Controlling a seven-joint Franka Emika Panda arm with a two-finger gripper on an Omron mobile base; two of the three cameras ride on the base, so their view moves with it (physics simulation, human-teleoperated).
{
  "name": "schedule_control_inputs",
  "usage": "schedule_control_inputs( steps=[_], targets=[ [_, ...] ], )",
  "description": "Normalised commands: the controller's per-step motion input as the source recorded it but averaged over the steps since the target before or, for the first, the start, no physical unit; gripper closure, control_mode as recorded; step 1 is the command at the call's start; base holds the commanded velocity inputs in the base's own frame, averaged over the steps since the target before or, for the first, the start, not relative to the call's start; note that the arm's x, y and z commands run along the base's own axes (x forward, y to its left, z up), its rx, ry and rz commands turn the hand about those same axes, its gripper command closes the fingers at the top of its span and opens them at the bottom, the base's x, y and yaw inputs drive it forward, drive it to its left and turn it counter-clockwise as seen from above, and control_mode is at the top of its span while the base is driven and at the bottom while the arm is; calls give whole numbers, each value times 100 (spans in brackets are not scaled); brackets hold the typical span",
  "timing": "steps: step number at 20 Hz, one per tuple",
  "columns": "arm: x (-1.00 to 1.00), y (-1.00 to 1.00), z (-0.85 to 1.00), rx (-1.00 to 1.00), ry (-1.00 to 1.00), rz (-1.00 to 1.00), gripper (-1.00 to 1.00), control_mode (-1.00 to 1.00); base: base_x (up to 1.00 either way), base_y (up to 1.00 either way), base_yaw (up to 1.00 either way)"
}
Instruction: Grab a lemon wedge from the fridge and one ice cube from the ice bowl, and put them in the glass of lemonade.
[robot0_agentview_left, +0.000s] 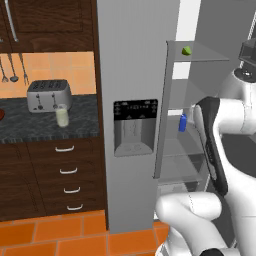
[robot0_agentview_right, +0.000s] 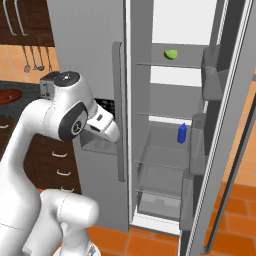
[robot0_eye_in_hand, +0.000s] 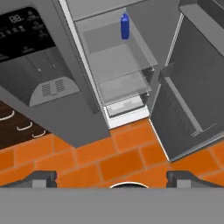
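1. The fridge (robot0_agentview_right: 90, 60) is standing with its right door swung wide, so the current step, as I judge it, is reaching in for the lemon wedge (robot0_agentview_right: 171, 54).
2. The lemon wedge is sitting on the top glass shelf (robot0_agentview_left: 200, 59), near that shelf's back, well above the small blue bottle (robot0_agentview_right: 182, 134), which is resting on a lower shelf.
3. The gripper (robot0_eye_in_hand: 111, 178) is hanging released and empty, its two finger tips spread wide at the bottom of the hand view, pointing down toward the orange floor tiles (robot0_eye_in_hand: 122, 157) and the fridge's lower shelves.
4. To do this well, the hand is needing to tilt up and rise to the top shelf, since it is now aiming far too low.
5. The approach is best made from the open front, between the closed left door's edge and the open right door's bins (robot0_agentview_right: 212, 75), keeping the elbow off both.
6. The wedge is small and rounded; closing across its narrow sides is looking safer than pinching tip to back.
7. The glass of lemonade (robot0_agentview_left: 62, 116) is waiting on the counter (robot0_agentview_left: 30, 131), near its front edge, just in front of the toaster (robot0_agentview_left: 48, 95).
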Motion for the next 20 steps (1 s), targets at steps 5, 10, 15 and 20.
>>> schedule_control_inputs(
  steps=[5,10,15,20],
  targets=[
    [-100,0,33,5,-5,11,-100,-100,0,0,0],
    [-96,23,36,0,0,19,-100,-100,0,0,0],
    [-52,74,43,-5,4,8,-100,-100,0,0,0],
    [-4,13,0,0,0,0,-100,-100,0,0,0]
  ],
)
